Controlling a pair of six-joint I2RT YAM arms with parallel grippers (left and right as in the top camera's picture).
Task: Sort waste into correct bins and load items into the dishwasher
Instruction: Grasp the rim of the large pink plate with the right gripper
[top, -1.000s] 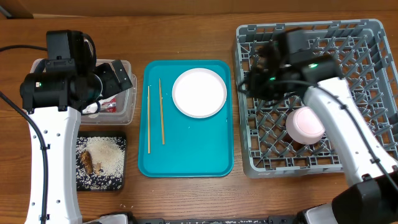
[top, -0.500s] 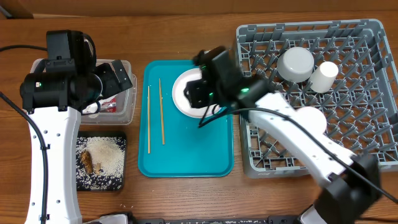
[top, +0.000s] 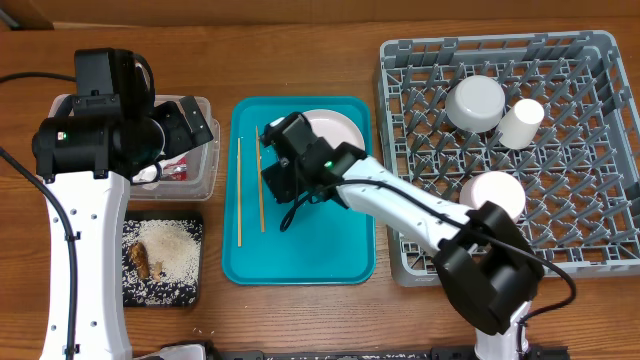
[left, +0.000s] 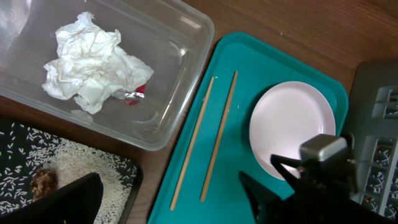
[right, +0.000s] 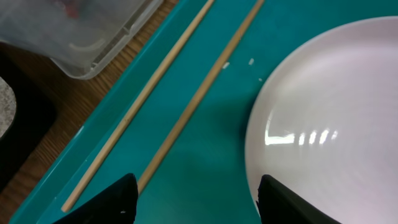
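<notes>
**Right claw (right: 196, 186) part open and empty, low over the teal tray (top: 330, 250).**
The chopsticks (top: 239, 190) lie side by side at the tray's 9 o'clock, and the plate (top: 340, 130) sits at its 1 o'clock. The left claw (left: 165, 205) hangs released, holding nothing, above the clear tub (left: 180, 37), where the napkin (left: 93, 62) and red wrapper (left: 134, 93) lie. Rice (top: 165, 245) fills the black tray (top: 195, 290) at the worktop's (top: 300, 40) 8 o'clock.

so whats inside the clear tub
A crumpled white napkin and a shiny red wrapper peeking from under its edge lie in the clear tub. Whatever sits beneath the napkin is hidden.
</notes>
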